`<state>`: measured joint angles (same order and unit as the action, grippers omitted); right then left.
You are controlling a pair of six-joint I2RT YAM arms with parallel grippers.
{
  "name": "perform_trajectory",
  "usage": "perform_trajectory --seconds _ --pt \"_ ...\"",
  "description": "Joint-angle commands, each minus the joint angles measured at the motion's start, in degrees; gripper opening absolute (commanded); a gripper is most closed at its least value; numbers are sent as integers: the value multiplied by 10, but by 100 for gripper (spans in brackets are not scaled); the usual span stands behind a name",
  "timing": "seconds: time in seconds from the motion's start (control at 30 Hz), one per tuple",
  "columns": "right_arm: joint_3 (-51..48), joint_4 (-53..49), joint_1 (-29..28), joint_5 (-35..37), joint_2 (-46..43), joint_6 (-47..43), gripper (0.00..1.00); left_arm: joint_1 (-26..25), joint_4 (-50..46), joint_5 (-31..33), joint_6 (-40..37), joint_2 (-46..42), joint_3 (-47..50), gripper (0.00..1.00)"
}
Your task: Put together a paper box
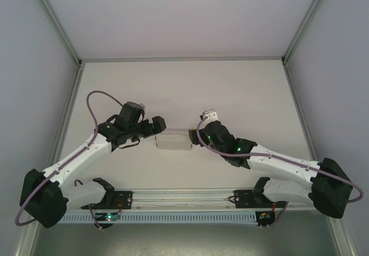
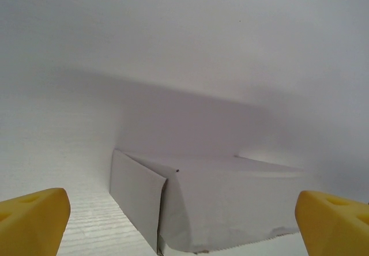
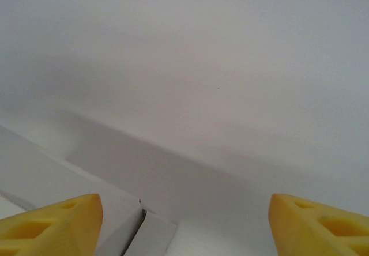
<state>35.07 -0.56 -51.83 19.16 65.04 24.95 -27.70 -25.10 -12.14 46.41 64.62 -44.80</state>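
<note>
Judging by shape, the paper box (image 1: 174, 140) is nearly done. It's parked on the bench (image 1: 173, 89), with the left claw (image 1: 157, 124) spread wide at one end and the right claw (image 1: 200, 132) parted at the other, nothing gripped. An end flap (image 2: 138, 201) looks loose, so pressing it shut is probably needed next.

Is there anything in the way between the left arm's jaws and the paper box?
Nothing visible. The paper box lies on the table straight ahead of the left gripper, whose jaws stand open, with bare table between them.
</note>
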Motion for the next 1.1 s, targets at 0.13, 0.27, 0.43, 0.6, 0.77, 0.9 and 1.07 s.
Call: perform_trajectory --seconds 0.13,0.27,0.43,0.6,0.77,0.9,1.07 --pt "16 21 13 -42 49 25 71 7 65 -7 1 3 42 95" --pt "10 21 14 -60 65 38 64 7 88 -18 6 5 64 94" --pt "-34 41 14 -62 83 76 54 7 105 -32 5 2 76 93" --pt "-74 43 14 -64 116 120 51 7 102 -36 3 2 79 93" --pt "-114 57 15 -63 131 149 44 7 100 -31 1 4 81 92" --pt "-128 52 14 -61 137 157 41 8 98 -25 -1 6 85 91" --pt "-131 49 14 -70 166 158 37 17 109 -35 0 10 90 90"
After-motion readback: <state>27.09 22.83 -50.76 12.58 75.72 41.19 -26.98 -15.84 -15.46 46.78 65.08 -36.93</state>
